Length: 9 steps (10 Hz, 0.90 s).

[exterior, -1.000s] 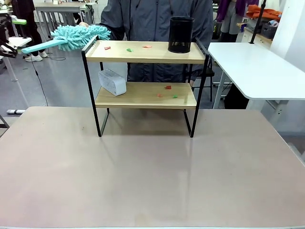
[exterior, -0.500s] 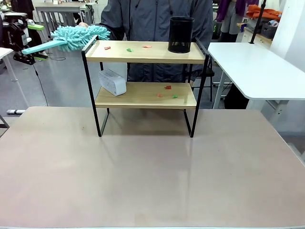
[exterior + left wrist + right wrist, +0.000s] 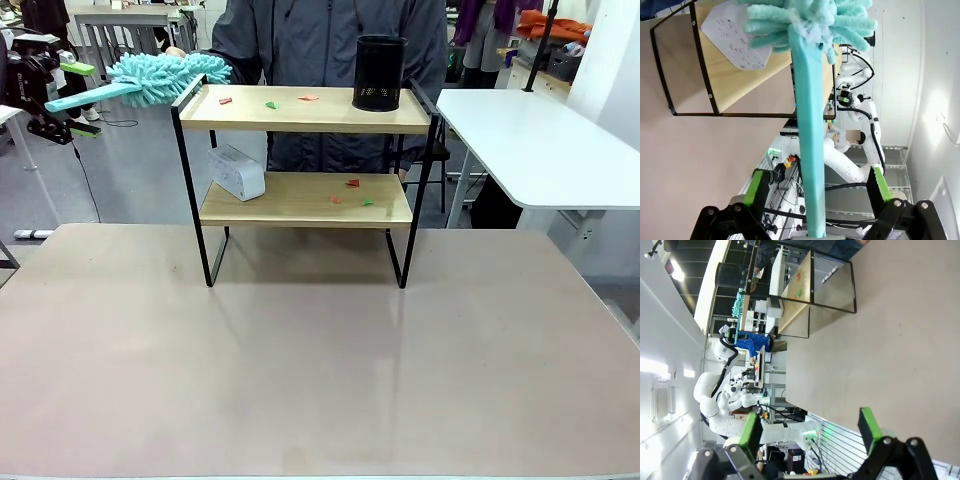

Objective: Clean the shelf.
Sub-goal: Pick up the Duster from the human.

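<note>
The shelf (image 3: 305, 110) stands at the table's far side, with red, green and orange paper scraps (image 3: 270, 102) on both wooden boards. A teal fluffy duster (image 3: 165, 75) sticks out to the left of the top board. A person's hand (image 3: 175, 50) is at its head, and its handle (image 3: 75, 98) points left. My left gripper (image 3: 78, 100) is open, with its fingers on either side of the handle's end. In the left wrist view the handle (image 3: 809, 150) runs between the spread green pads (image 3: 758, 187) of the left gripper (image 3: 818, 192) without touching them. My right gripper (image 3: 810, 432) hangs open over the table, far from the shelf (image 3: 805, 285).
A black mesh cup (image 3: 380, 72) stands on the top board's right end. A white box (image 3: 236, 172) leans at the left of the lower board. The person stands right behind the shelf. A white side table (image 3: 540, 140) is at the right. The tan tabletop (image 3: 320, 370) stretches in front.
My left gripper has come in from the picture's left edge and now straddles the end of the duster's handle. The duster, shelf and right gripper have not moved.
</note>
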Motion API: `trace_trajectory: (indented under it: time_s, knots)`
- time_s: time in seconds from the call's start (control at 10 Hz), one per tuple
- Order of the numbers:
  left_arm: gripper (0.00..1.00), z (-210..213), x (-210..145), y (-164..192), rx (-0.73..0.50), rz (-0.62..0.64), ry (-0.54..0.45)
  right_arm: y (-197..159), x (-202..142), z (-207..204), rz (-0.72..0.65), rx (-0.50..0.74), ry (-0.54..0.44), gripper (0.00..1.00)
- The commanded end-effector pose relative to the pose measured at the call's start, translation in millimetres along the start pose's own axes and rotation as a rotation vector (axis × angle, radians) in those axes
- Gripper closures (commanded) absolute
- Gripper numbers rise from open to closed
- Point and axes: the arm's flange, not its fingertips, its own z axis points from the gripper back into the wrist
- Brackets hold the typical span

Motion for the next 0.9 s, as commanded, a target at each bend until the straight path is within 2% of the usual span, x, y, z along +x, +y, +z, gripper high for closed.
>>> trace_trajectory:
  time_s: [0.0,0.5,0.6,0.7,0.8]
  knots:
    - [0.00,0.9,2.1,-1.7,-0.016,-0.009,-0.023,0.2,1.1,0.6,0.028,0.015,-0.004,0.00]
    - [0.00,-0.4,4.9,-1.8,-0.038,-0.019,-0.102,0.2,1.1,0.6,0.028,0.015,-0.004,0.00]
    - [0.58,-0.6,4.8,-2.0,-0.049,-0.025,-0.111,0.2,1.1,0.6,0.028,0.015,-0.004,0.00]
    - [0.58,-0.7,5.0,-2.8,-0.049,-0.025,-0.108,0.2,1.1,0.6,0.028,0.015,-0.004,0.00]
    - [1.00,-0.7,5.3,-3.1,-0.051,-0.032,-0.121,0.2,1.1,0.6,0.028,0.015,-0.004,0.00]
